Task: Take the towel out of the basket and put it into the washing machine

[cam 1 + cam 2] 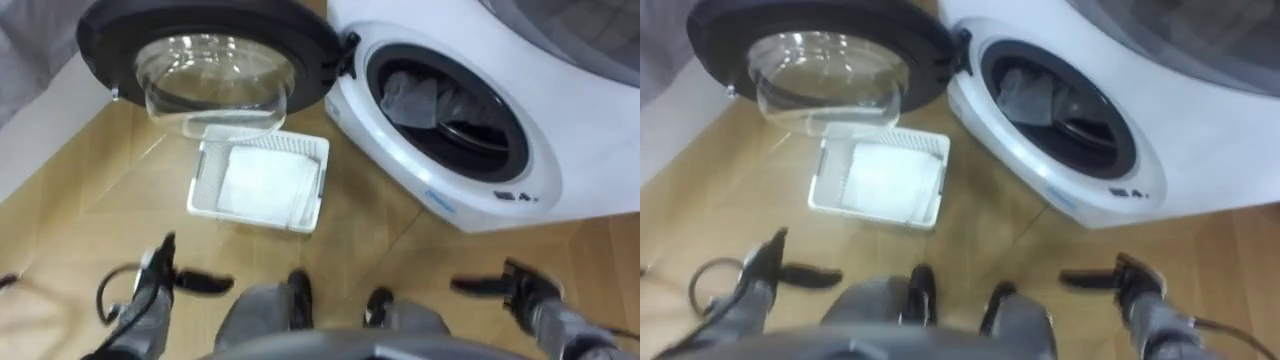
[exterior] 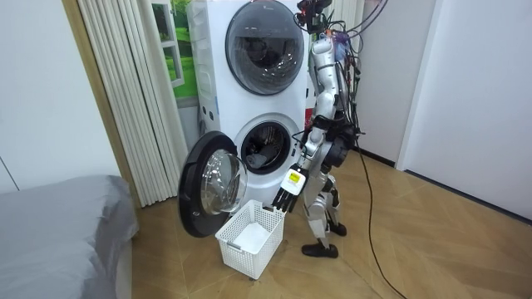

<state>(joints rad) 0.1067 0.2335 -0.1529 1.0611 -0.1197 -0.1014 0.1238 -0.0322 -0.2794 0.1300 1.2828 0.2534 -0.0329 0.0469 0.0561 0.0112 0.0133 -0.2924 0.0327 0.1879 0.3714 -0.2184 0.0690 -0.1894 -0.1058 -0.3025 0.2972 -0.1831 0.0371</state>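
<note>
Left eye view, landmark: the drum opening [image 1: 480, 125] of the washing machine [image 1: 400, 165], with its door [image 1: 100, 40] swung wide to the left.
Left eye view, towel: a grey towel [image 1: 408, 98] lay bunched inside the drum opening, against its upper left edge, and neither hand held it.
Left eye view, basket: a white basket [image 1: 262, 139] sat on the floor, left of and below the drum opening. Whether the pale stuff in it was cloth or the bare bottom could not be told.
Left eye view, left hand: the left hand [image 1: 200, 283] hung low, well left of the drum opening, fingers stretched straight and wide apart, empty.
Left eye view, right hand: the right hand [image 1: 490, 287] hung low beneath the drum opening, fingers likewise straight, empty.
Room view, stance: the robot stood upright close before the drum opening, its left hand [image 2: 285, 197] hanging over the basket [image 2: 249, 249].
Room view, second machine: a second machine [image 2: 266, 41] sat above the drum opening with its own door closed.
Right eye view, towel: the towel [image 1: 1025, 92] sat at the drum opening's near edge.
Step, judged: the towel looked already in. To finish well, flat fingers should push it deeper, clear of the drum opening's rim, before the door is swung.
Count: one towel, one basket, two machines, one open door, two hands.
</note>
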